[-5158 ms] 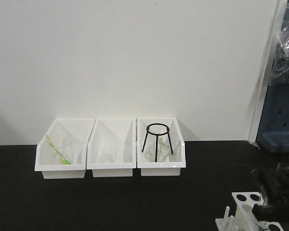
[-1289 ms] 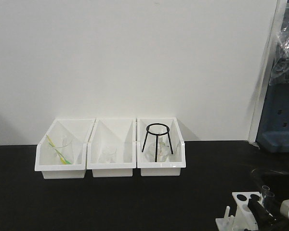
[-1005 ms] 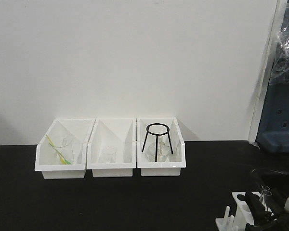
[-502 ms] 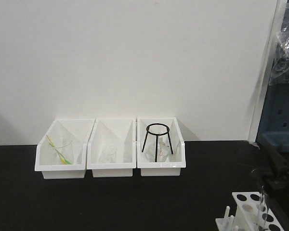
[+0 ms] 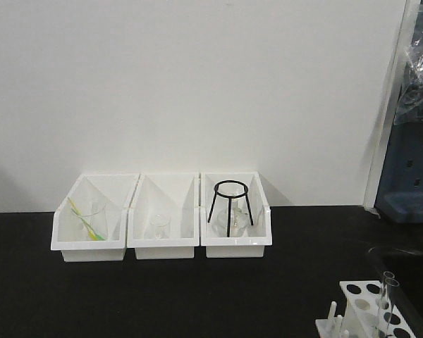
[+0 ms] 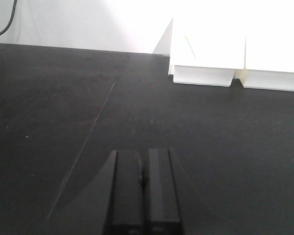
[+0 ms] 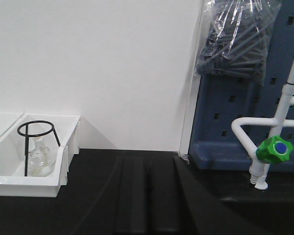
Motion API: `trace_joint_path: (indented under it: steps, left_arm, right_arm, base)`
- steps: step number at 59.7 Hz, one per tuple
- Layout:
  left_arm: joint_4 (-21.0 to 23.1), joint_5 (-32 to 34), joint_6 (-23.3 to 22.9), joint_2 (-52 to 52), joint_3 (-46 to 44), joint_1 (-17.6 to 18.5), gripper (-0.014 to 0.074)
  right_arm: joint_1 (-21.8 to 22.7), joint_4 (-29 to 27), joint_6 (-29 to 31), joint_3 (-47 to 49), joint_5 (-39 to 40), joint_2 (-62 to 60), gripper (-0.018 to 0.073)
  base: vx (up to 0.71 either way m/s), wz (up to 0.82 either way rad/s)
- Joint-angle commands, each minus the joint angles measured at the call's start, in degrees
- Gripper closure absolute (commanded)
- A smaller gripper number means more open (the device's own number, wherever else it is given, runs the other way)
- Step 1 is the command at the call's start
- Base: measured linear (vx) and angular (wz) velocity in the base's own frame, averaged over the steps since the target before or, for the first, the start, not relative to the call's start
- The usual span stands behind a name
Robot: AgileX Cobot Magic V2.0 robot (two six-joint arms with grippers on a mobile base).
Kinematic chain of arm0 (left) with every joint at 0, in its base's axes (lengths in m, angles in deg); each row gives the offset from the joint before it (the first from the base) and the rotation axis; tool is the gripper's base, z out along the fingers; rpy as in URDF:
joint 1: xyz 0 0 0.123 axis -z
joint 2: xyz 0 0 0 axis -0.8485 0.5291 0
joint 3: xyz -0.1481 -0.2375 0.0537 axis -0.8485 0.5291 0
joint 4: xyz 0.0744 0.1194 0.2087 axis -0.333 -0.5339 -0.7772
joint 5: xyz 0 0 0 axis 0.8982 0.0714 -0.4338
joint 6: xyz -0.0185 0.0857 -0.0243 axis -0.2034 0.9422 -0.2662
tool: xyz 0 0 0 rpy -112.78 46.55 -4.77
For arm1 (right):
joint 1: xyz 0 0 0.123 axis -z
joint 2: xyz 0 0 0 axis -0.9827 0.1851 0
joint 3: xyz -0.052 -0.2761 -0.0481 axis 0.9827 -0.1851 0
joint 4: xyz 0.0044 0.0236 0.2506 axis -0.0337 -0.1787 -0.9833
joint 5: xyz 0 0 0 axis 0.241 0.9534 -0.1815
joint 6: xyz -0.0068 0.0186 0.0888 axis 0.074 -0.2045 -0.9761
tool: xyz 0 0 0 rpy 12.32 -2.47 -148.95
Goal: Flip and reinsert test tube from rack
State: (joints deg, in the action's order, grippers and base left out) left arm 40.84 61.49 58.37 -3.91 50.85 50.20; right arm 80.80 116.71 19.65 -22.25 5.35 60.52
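The white rack [image 5: 361,308] stands at the front view's bottom right corner, partly cut off by the frame edge. Two clear test tubes stand in its right-hand holes, leaning slightly, with their tops above the top plate. No gripper shows in the front view. My left gripper [image 6: 144,152] is shut and empty over bare black table. My right gripper [image 7: 146,159] is shut and empty above the black table; the rack and tubes are out of its view.
Three white bins [image 5: 162,243] line the back wall. The right one holds a black tripod ring [image 5: 230,205] and a small flask [image 7: 39,159]. A blue pegboard [image 7: 235,112], a white tap with a green knob [image 7: 273,149] and a sink edge lie to the right.
The right gripper held the test tube at the rack, let it go and pulled back out of the front view. The tube now stands beside another in the rack.
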Motion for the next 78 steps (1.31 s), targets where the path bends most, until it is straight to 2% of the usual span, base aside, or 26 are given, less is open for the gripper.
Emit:
trace_joint_path:
  steps: [1, 26, 33, 42, 48, 57, 60, 64, 78]
  left_arm:
    - [0.2, 4.6, 0.0, -0.2, 0.1, 0.1, 0.0603]
    - [0.2, 4.6, 0.0, -0.2, 0.1, 0.1, 0.0603]
    - [0.2, 4.6, 0.0, -0.2, 0.1, 0.1, 0.0603]
    - [0.2, 4.6, 0.0, -0.2, 0.1, 0.1, 0.0603]
    - [0.2, 4.6, 0.0, -0.2, 0.1, 0.1, 0.0603]
    - [0.2, 4.6, 0.0, -0.2, 0.1, 0.1, 0.0603]
    - [0.2, 4.6, 0.0, -0.2, 0.1, 0.1, 0.0603]
    - [0.2, 4.5, 0.0, -0.2, 0.1, 0.0, 0.0603]
    - [0.2, 4.6, 0.0, -0.2, 0.1, 0.0, 0.0603]
  right_arm:
    - [0.2, 0.8, -0.1, 2.1, 2.4, -1.6, 0.0571]
    - [0.2, 0.8, -0.1, 2.1, 2.5, -2.0, 0.0571]
    - [0.2, -7.9, 1.6, -0.4, -0.8, -9.2, 0.0571]
    - [0.2, -20.0, 13.0, -13.1, 0.4, -21.5, 0.0571]
    - [0.2, -23.8, 19.0, -23.6, 0.1, -31.0, 0.0571]
    - [0.2, -24.1, 21.3, -34.6, 0.1, -43.9, 0.0571]
    - [0.2, -24.1, 21.1, -36.7, 1.7, -44.4, 0.0571]
    - [0.0, -24.1, 21.0, -36.6, -0.5, -43.9, 0.0571]
    - [0.0, -24.1, 21.0, -36.6, -0.5, -44.3, 0.0571]
  base:
    - [0.0, 0.0]
    - [0.0, 0.0]
    - [0.0, 0.0]
    - [0.0, 0.0]
    - [0.0, 0.0]
    - [0.0, 0.0]
    - [0.0, 0.0]
    - [0.0, 0.0]
    - [0.0, 0.0]
